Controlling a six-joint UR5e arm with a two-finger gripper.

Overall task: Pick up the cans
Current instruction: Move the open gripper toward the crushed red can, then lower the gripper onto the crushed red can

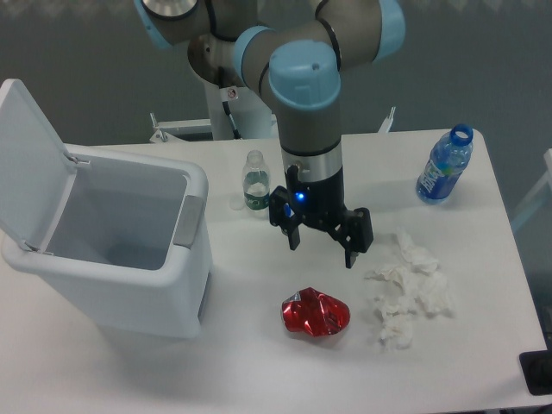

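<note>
While the crushed shiny red metal can (pixel 316 314) lies untouched on the white tabletop (pixel 259 371), the black two-finger tool (pixel 323 247) hangs above and just behind it with its fingers spread wide and nothing between them. That looks like the approach step: the grasp has not begun. Taking the can as landmark, the open white lidded bin (pixel 121 250) stands to its left, the crumpled white tissues (pixel 405 297) just to its right, the small clear bottle (pixel 255 182) behind it, and the blue-labelled plastic bottle (pixel 443 166) far behind and right. The can's long axis seems to run left to right; which end is the silver top I cannot tell. Next, the tool likely must come forward, descend and straddle the can's narrower width.
</note>
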